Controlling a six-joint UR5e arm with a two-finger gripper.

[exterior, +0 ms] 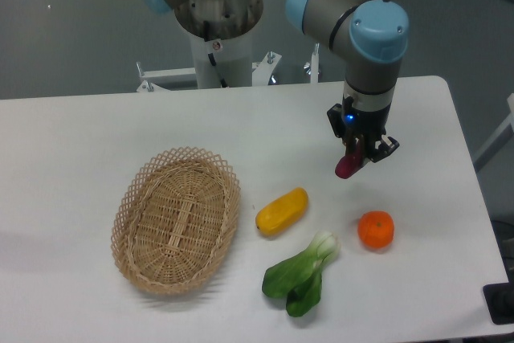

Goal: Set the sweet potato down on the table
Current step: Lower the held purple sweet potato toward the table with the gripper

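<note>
hidden: my fingers cover the sweet potato's upper end | cut off: my arm's top, past the frame edge | unclear: whether potato touches table

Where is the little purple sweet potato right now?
The sweet potato is pinched in the robot's hand, on the right side of the table, up-left of the orange fruit.

Wicker basket left; yellow vegetable beside it; bok choy below; orange right.
</note>
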